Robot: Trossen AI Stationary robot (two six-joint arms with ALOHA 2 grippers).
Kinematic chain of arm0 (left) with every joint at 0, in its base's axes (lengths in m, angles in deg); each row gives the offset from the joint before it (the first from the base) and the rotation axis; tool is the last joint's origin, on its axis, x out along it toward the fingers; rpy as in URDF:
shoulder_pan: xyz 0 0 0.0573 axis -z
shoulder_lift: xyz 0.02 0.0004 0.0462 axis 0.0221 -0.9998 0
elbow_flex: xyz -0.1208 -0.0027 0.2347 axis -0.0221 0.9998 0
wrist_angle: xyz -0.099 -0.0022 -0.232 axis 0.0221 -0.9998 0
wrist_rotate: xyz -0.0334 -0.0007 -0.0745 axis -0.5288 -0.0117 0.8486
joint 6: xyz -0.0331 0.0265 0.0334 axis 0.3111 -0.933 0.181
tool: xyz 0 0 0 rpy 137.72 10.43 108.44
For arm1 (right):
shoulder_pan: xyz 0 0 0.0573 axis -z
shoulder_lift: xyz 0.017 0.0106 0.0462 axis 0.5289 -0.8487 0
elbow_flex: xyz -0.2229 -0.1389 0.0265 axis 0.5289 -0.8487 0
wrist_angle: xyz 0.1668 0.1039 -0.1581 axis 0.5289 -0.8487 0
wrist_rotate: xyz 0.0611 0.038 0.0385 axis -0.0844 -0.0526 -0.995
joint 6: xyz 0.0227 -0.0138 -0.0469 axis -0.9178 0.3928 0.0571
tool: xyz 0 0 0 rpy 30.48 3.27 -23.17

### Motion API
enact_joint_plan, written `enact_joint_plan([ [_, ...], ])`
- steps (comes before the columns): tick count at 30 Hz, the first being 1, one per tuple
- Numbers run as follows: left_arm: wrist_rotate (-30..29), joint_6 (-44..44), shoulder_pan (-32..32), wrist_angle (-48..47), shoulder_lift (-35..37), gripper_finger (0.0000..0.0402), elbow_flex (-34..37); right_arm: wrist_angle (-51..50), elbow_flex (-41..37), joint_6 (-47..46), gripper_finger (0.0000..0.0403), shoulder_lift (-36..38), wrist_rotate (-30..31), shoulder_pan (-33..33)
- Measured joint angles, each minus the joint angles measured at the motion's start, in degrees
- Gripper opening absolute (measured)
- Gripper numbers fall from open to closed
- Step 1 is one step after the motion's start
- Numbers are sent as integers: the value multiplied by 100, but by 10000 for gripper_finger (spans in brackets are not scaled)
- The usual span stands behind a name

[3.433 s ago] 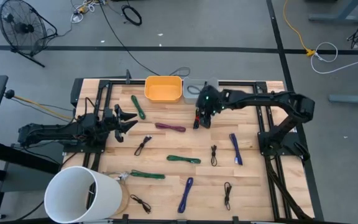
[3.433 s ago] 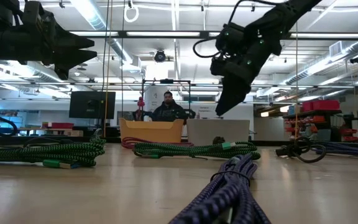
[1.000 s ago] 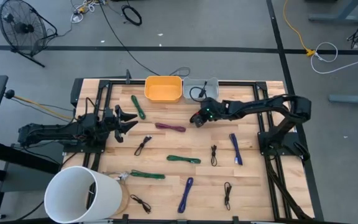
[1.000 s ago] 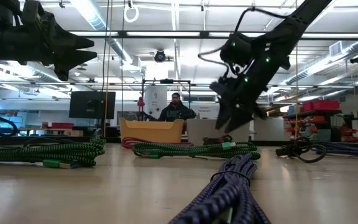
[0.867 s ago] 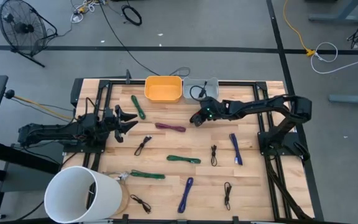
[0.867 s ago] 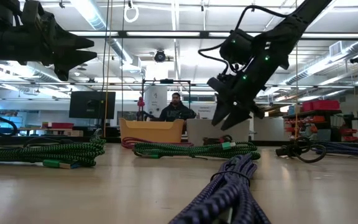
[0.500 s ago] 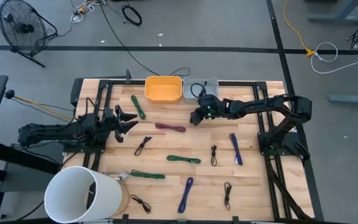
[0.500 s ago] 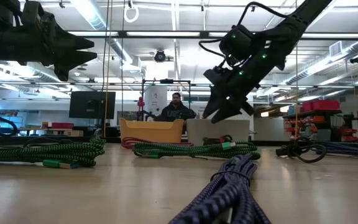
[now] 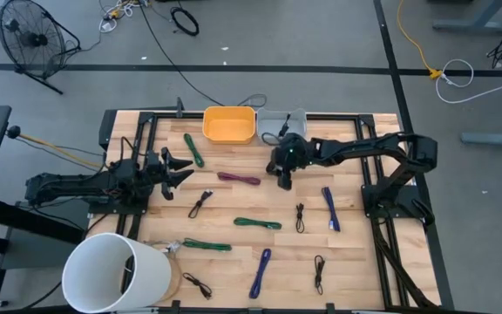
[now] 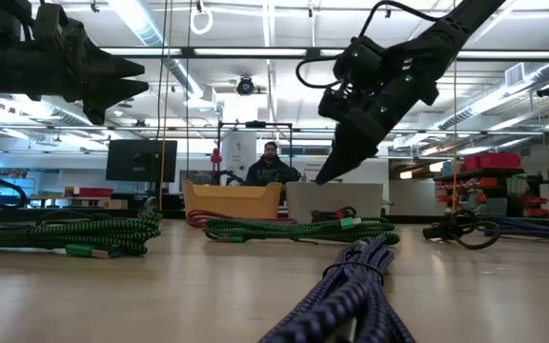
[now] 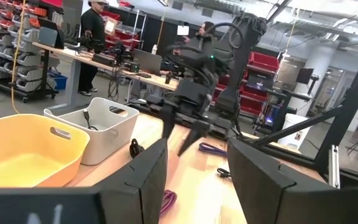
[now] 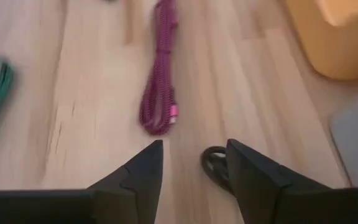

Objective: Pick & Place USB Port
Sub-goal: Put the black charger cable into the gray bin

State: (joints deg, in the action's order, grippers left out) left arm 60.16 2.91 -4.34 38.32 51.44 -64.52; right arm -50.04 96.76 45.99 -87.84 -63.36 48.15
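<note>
Wooden table: no readable writing; right hand hovers open.

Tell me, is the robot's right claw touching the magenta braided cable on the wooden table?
Apart. The right wrist view shows bare wood between the open right gripper and the magenta cable.

Two bins sit side by side at the table's far edge, the tub left of the tray, which holds a coiled cable. In front of them a bundled cable lies on the boards, the right gripper just to its right above the table. The left gripper waits at the left side. More cable bundles lie scattered toward the near edge, beside a bucket at the near left corner.
</note>
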Motion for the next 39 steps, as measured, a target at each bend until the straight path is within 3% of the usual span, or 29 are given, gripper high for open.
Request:
enact_joint_plan([
  [7, -2, -46, 0, 0, 0, 174, -1, -230, 33, 962, 178, -2, 928, -121],
  [10, -1, -46, 0, 0, 0, 174, 0, -569, 33, 1059, 178, -3, 1543, -184],
  [15, 0, -46, 0, -1, 0, 174, 0, -916, 219, 1081, 178, -10, 1882, -244],
  [27, -1, -51, 0, -1, 0, 174, -1, -1591, 632, 920, 178, -126, 1847, -308],
  [39, -50, -62, 0, -21, -28, 174, -2, -1632, 848, 1126, 178, -546, 1994, -288],
])
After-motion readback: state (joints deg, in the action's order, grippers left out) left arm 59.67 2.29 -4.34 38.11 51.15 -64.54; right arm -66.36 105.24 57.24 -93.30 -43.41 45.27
